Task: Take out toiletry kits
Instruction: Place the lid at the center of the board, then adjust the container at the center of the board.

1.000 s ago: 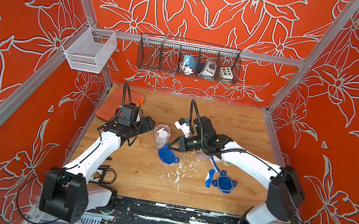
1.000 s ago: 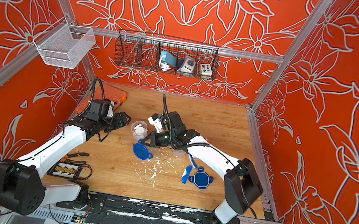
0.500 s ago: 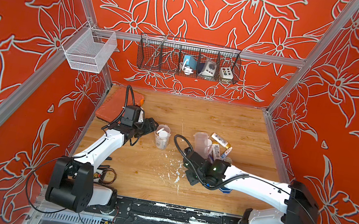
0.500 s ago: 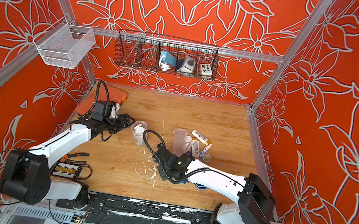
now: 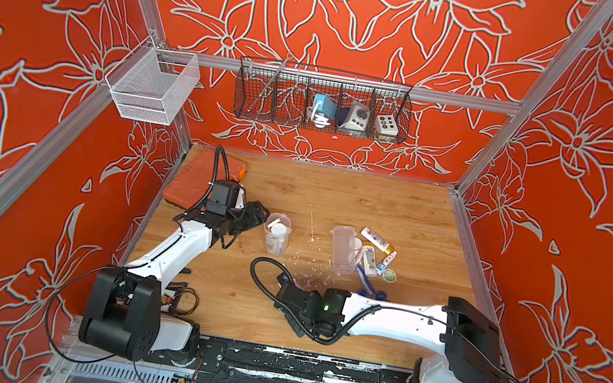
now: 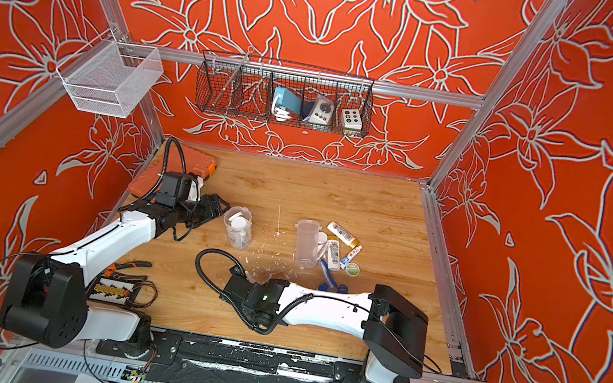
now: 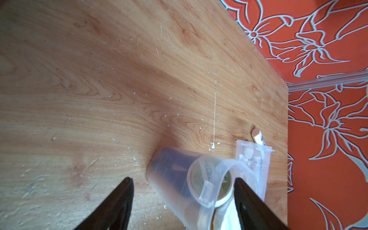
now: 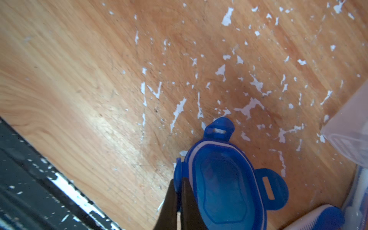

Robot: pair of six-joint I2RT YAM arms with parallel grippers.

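Jar (image 7: 169, 169) at wide left tool (image 7: 182, 179), right tool (image 8: 178, 184) seemingly pinching blue lid (image 8: 225, 189) edge, table edge (image 8: 29, 179) near.

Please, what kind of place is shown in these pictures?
Probably a robot test cell, not a home: orange flower-patterned walls on an aluminium frame enclose a wooden tabletop with the left arm and right arm mounted at its edge.

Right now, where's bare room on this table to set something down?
Bare: the table's far strip behind the clear jars, and the near middle between left arm and right arm. Crowded: beside the right jar, among tubes, toothbrush, green tin.
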